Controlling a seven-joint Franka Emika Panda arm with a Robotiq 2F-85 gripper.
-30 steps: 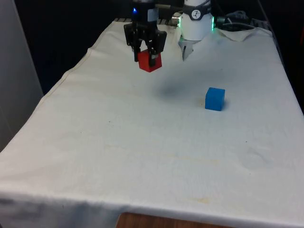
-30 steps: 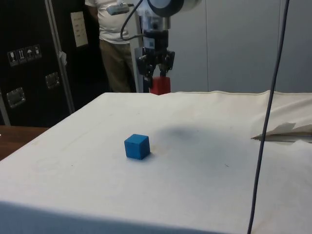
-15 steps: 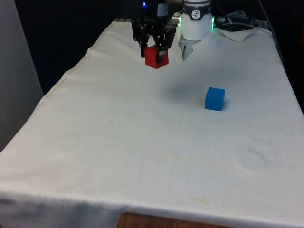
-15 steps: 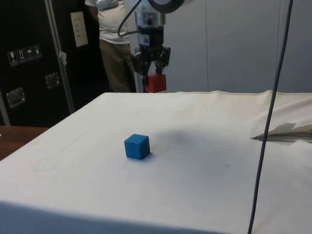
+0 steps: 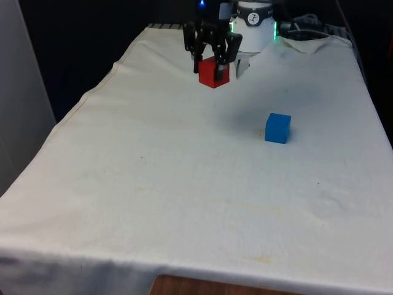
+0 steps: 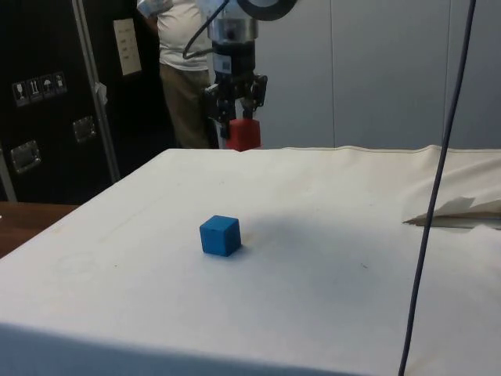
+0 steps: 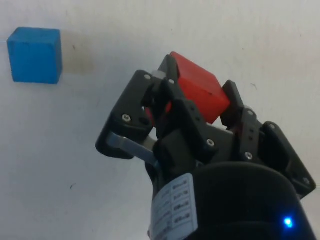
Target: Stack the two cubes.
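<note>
My gripper (image 5: 214,61) hangs well above the table with its fingers shut on the red cube (image 5: 213,72), which sits tilted between them. From the side, the gripper (image 6: 242,121) and the red cube (image 6: 243,135) are high over the table's far part. The blue cube (image 5: 277,128) rests alone on the white cloth, nearer the front view's right, well below the gripper and apart from it. It lies mid-table in the side view, blue cube (image 6: 220,236). The wrist view has the red cube (image 7: 200,92) clamped in the gripper (image 7: 197,97) and the blue cube (image 7: 34,55) off to one side.
A person (image 6: 184,70) stands behind the table in the side view. A black cable (image 6: 434,180) hangs down at the side view's right. The cloth is bunched up (image 6: 458,211) near that cable. The table's edge (image 5: 92,95) runs along the front view's left.
My gripper has carried the red cube toward the front view's right, closer to the line of the blue cube. The blue cube has stayed put.
</note>
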